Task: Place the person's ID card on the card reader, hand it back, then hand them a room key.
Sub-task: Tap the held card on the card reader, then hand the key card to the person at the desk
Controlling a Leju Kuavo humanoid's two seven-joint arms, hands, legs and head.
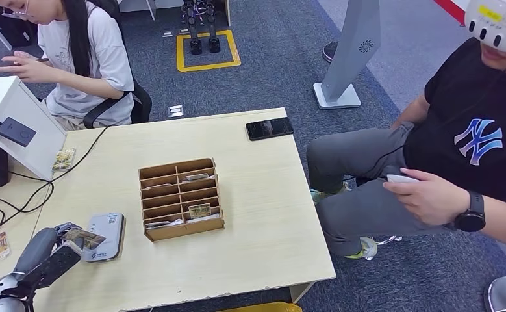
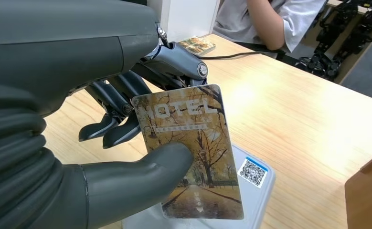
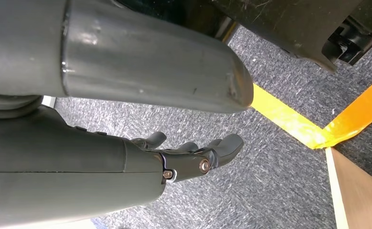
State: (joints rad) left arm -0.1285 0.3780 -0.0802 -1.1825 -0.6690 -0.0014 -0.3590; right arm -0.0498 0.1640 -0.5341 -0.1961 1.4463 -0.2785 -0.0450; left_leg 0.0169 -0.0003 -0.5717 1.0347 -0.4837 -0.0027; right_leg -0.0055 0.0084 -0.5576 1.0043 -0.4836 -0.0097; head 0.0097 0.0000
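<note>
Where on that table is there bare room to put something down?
Bare wood lies between the wooden organizer and the table's right edge, below the phone. It's crowded at left: card reader, left hand holding a card, cables.

Evenly lit from overhead, bright, with soft, short shadows under the wooden organizer [image 1: 181, 199]. Pale glare patch on the table [image 2: 289, 109] beyond the card [image 2: 193, 152], which stays sharp. Slight softness on the near grey thumb [image 3: 150, 67]; carpet texture crisp beside it.
</note>
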